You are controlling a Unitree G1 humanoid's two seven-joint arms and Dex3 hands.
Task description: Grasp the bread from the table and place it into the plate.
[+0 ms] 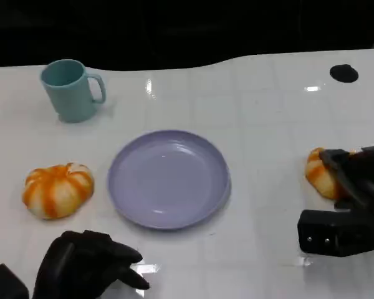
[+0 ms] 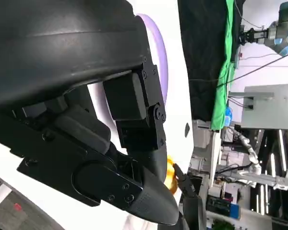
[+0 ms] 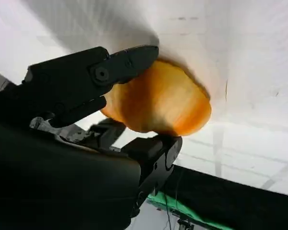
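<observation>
Head view checked: right hand at the table's right side, fingers closing around the bread, which sits on the tabletop well apart from the plate. Plate lavender, at centre, holding nothing. Left hand at the near left edge, fingers curled in and raised above the table, nothing in them. Second orange-and-white bun noted just left of the plate, apart from the left hand. Teal mug upright at the far left, handle toward the plate. Black round mark at the far right of the tabletop.

Right wrist view: bread between black fingers on two opposite sides, grip not yet closed.

Left wrist view: plate rim partly visible past the left hand's shell; finger state not readable here.
</observation>
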